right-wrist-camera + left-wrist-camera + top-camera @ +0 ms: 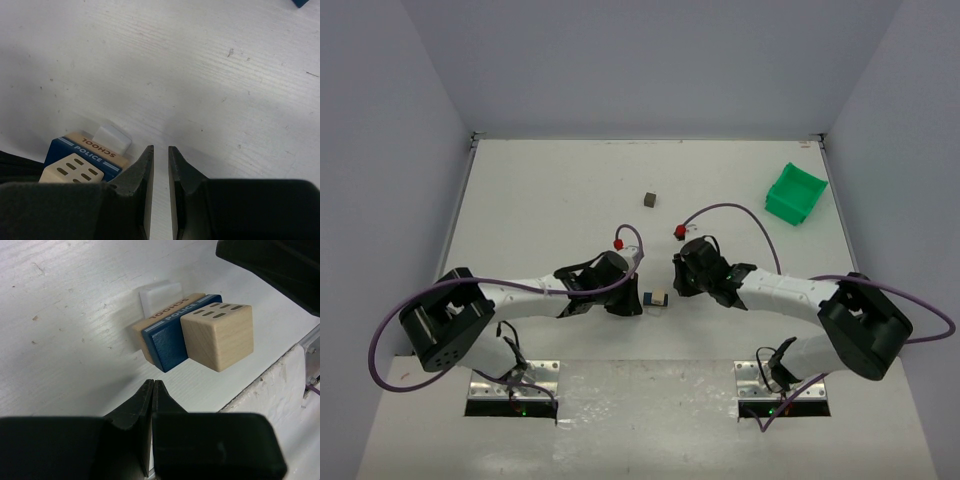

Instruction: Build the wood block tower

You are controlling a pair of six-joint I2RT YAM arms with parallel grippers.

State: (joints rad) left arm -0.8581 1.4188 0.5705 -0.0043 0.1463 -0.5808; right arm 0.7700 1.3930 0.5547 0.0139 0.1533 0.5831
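Top external view shows the left tool low over the bench just left of a small stack of blocks, which lies between the two arms near the front edge. A lone grey cube sits well apart, farther back. The right tool hangs just right of the stack, and a green bin stands at the far right. A tower already stands, so the job looks nearly done. Seen from the left wrist, that tool's jaws are pressed together with nothing in them. Beyond them a tan slab lettered SCHOOL, a blue slab lettered POLICE and a pale cube with printed windows are stacked in that order, the cube on top, with a small white piece beneath them. The right wrist view shows its jaws with only a thin slit between them, gripping nothing, and a blue piece at the picture's corner. To lift a block well, one tool should probably open before it comes down, straddle the block across two flat parallel faces, and draw it clear without touching the stack. The blocks are smooth wood with square edges, painted or bare, so they should stack flat but may slip if pinched near a corner. The bench is white, scuffed and faintly grained.
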